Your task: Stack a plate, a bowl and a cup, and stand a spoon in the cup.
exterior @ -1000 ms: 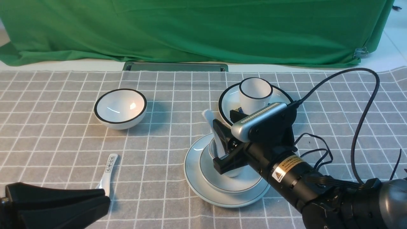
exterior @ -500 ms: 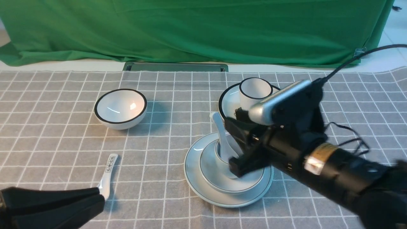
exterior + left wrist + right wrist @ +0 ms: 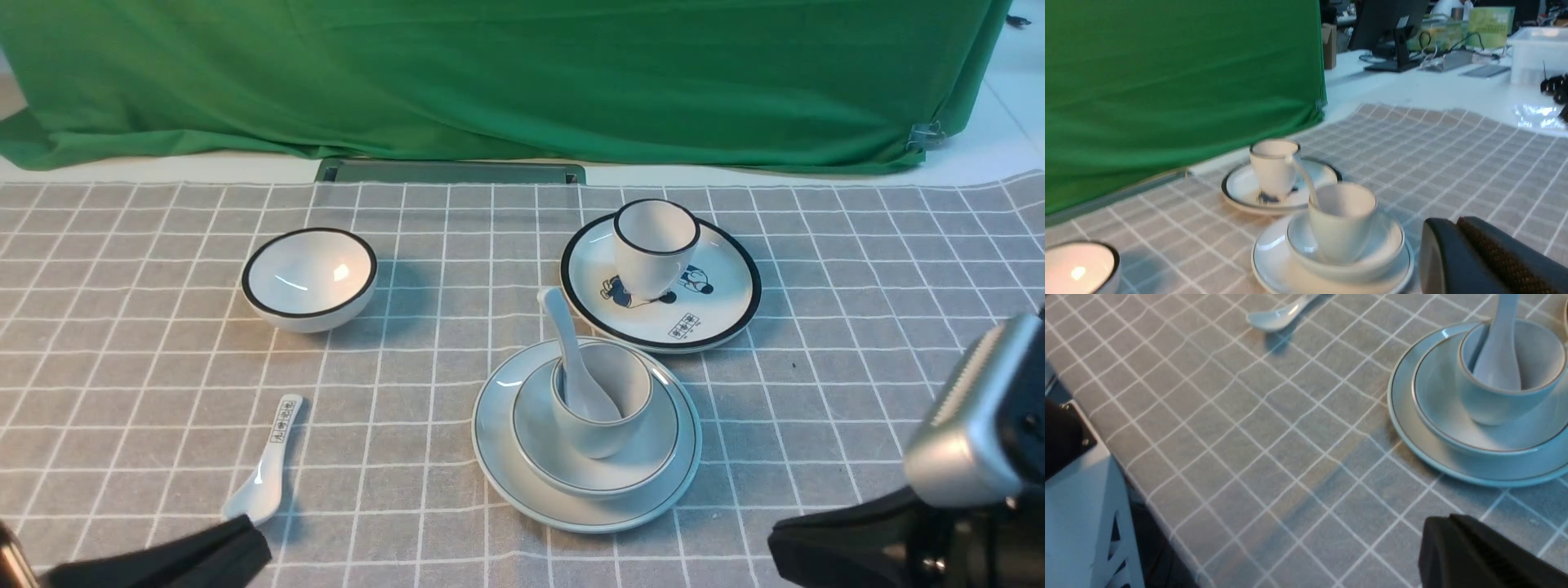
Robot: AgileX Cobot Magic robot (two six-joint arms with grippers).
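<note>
Front view: plate sits near centre on the checked cloth, bowl on it, cup in the bowl, spoon standing in the cup, handle leaning far-left. All glazed ceramic, so likely stiff, slippery, breakable; best taken by a rim or the spoon's handle. Black-rimmed bowl far left, marked spoon near left, cartoon plate with black-rimmed cup just behind the stack. Left gripper and right gripper raised at the near edge, clear of everything.

Left wrist view: left gripper's fingers pressed together, empty; stack near them.

Right wrist view: right gripper's fingers together, holding nothing; nothing blocks the stack.
</note>
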